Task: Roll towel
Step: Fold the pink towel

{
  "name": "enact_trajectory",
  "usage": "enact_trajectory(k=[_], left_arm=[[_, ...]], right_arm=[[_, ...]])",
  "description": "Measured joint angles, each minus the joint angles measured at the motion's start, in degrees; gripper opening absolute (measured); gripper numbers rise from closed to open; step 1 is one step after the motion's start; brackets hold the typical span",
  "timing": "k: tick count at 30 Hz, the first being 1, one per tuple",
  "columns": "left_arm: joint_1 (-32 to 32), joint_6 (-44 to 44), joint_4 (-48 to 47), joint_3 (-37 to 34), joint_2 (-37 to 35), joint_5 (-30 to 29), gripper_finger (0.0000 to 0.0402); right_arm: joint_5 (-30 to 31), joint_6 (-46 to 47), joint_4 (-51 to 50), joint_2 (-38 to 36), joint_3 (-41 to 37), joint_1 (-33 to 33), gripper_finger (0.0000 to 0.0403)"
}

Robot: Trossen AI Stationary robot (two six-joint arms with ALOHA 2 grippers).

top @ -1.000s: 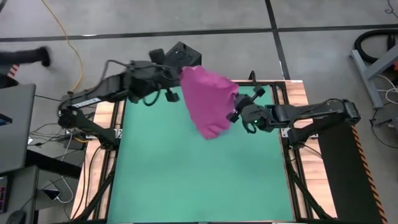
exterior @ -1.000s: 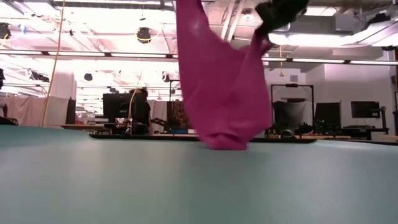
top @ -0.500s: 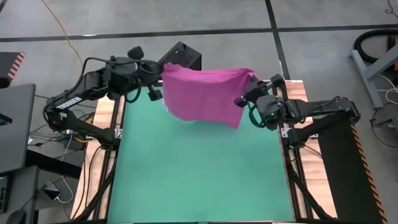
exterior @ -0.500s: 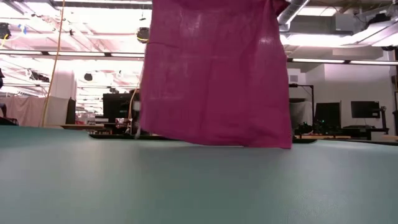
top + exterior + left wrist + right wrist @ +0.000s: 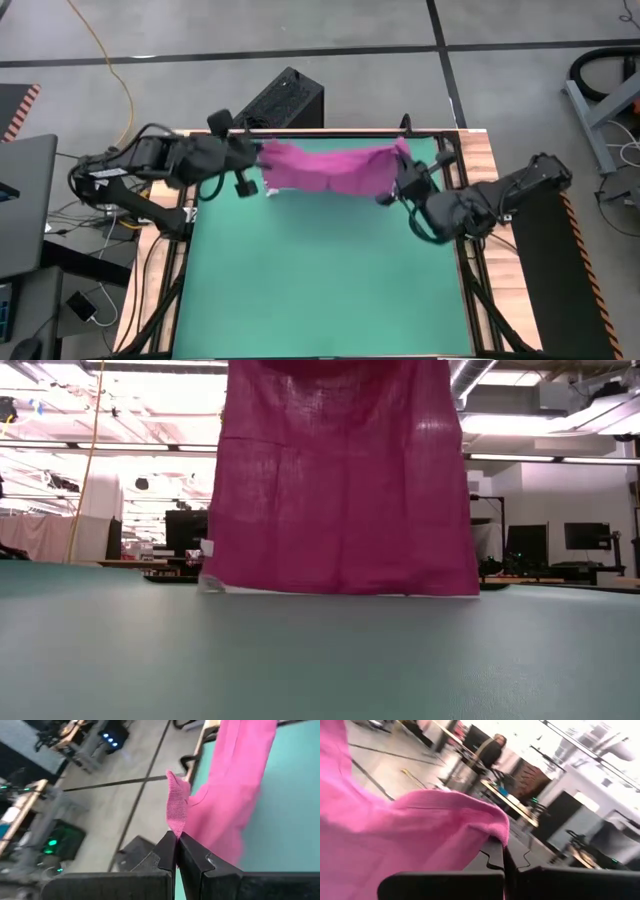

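Note:
The magenta-pink towel (image 5: 325, 167) hangs spread between my two grippers over the far part of the green mat (image 5: 320, 270). In the low view the towel (image 5: 340, 490) hangs as a flat sheet, its lower edge (image 5: 340, 591) at the mat. My left gripper (image 5: 256, 152) is shut on the towel's upper left corner. My right gripper (image 5: 404, 163) is shut on its upper right corner. My left gripper pinches the towel's upper corner (image 5: 175, 827) between its two fingers, a small tip of cloth sticking out past them. The towel hangs below, spread toward the other gripper. My right gripper pinches the towel's other upper corner (image 5: 497, 832) between its two fingers. The cloth's hemmed edge runs off from the fingers and the sheet hangs below.
A black box (image 5: 285, 98) stands on the floor beyond the table's far edge. Wooden table borders (image 5: 478, 150) and black rails flank the mat. The mat's near part lies open toward the front edge. A person (image 5: 491, 752) stands far off in the room.
Both grippers have moved apart, keeping hold of the corners. The towel, first bunched and hanging from close-set grippers, has spread out into a flat sheet and its lower edge has come down to the mat.

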Motion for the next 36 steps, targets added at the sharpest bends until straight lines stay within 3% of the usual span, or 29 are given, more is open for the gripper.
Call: enact_trajectory(k=[4,10,15,22,26,31,36], left_arm=[[-8.7,-2.8,-0.2,0.0,0.0,-3.0,0.0000],[-19.9,-6.5,-0.2,0.0,0.0,-14.3,0.0000],[-22.1,-12.5,-3.0,0.0,-0.1,-16.6,0.0000],[-11.1,-24.1,-20.9,0.0,0.4,-16.2,0.0000],[-3.4,-26.4,-24.5,-0.1,0.0,-16.0,0.0000],[5.6,-21.7,-15.6,-9.2,-2.4,-11.1,0.0000],[14.0,-11.6,2.6,-24.8,-6.4,-1.9,0.0000]], right_arm=[[0.0,-7.0,9.4,2.9,0.0,5.4,0.0003],[0.0,-23.3,28.4,6.6,0.0,9.6,0.0003],[0.0,-25.3,28.2,7.2,0.0,6.7,0.0003],[-0.1,-20.0,19.3,7.1,-2.9,-6.6,0.0003],[-0.1,-12.0,11.5,7.0,-5.3,-14.8,0.0003],[-1.4,0.4,2.5,7.0,-9.0,-20.5,0.0003],[-10.4,14.9,-7.6,7.0,-11.7,-23.8,0.0003]])
